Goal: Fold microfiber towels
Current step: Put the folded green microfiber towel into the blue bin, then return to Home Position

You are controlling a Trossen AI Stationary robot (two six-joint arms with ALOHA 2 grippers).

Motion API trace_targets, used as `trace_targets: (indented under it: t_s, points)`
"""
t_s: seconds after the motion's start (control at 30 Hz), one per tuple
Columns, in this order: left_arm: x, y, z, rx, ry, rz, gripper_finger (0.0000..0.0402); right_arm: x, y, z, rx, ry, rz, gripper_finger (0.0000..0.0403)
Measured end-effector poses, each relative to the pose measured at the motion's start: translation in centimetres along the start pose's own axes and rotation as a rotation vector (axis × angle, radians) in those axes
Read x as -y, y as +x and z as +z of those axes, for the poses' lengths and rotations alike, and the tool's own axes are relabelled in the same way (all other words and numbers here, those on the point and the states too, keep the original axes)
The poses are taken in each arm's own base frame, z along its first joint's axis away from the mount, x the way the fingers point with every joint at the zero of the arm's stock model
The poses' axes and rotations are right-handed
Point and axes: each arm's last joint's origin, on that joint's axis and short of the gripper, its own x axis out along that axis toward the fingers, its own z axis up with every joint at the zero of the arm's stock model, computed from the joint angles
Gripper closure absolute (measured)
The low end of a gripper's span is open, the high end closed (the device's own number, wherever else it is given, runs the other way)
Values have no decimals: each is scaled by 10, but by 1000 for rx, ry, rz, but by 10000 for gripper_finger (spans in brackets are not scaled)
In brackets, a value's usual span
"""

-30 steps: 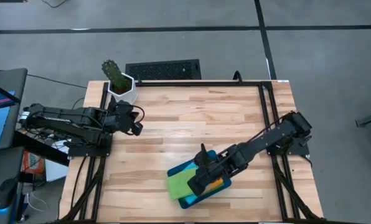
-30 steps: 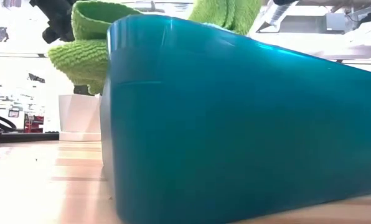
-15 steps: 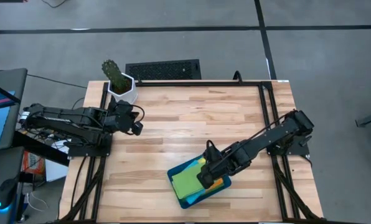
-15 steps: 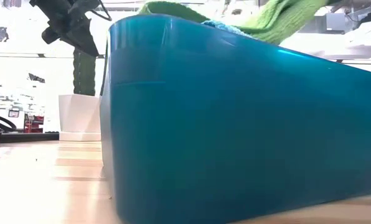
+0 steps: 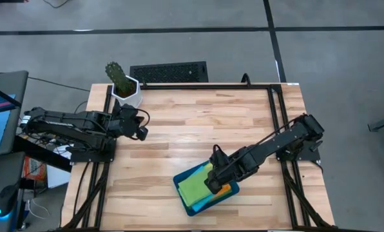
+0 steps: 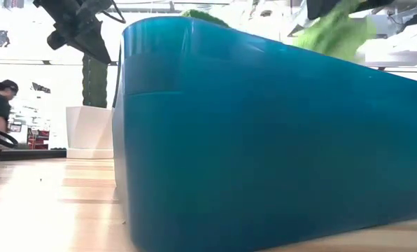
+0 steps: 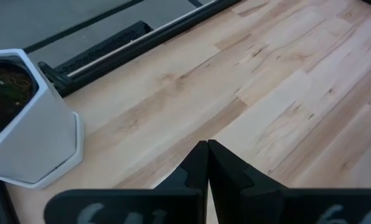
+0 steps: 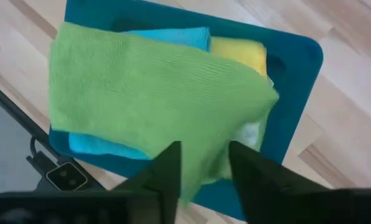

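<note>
Bare table (image 5: 198, 122) lies between the potted cactus (image 5: 122, 84) at the far-left corner and the tray (image 5: 191, 207) near the front edge.

green towel (image 8: 142, 93) | folded, topmost in tray | sky-blue towel (image 8: 179, 37), yellow towel (image 8: 238, 53) beneath, edges showing

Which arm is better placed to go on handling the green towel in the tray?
Right: the right pincer is directly over the green towel in the tray. The left pincer rests shut near the plant pot.

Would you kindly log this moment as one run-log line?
right claw: open over green towel | towel: on stack in teal tray | left claw: shut, parked by cactus pot
</note>
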Motion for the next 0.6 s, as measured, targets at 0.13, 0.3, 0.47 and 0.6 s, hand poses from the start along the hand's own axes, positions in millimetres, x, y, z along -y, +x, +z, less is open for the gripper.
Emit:
trace_targets:
  t_s: [0.13, 0.3, 0.47, 0.6]
  points:
    - [0, 0, 0, -13, 0, -12, 400, 0, 0, 0, 0, 0, -1, 212]
    - [1, 0, 1, 8, -47, -16, 395, 3, -9, 2, 39, -8, 13, 164]
    - [11, -12, 21, 74, -110, -188, 395, 22, -59, 18, 159, -77, 175, 159]
    - [19, -47, 59, 162, -30, -456, 395, 50, -117, 34, 336, -199, 369, 166]
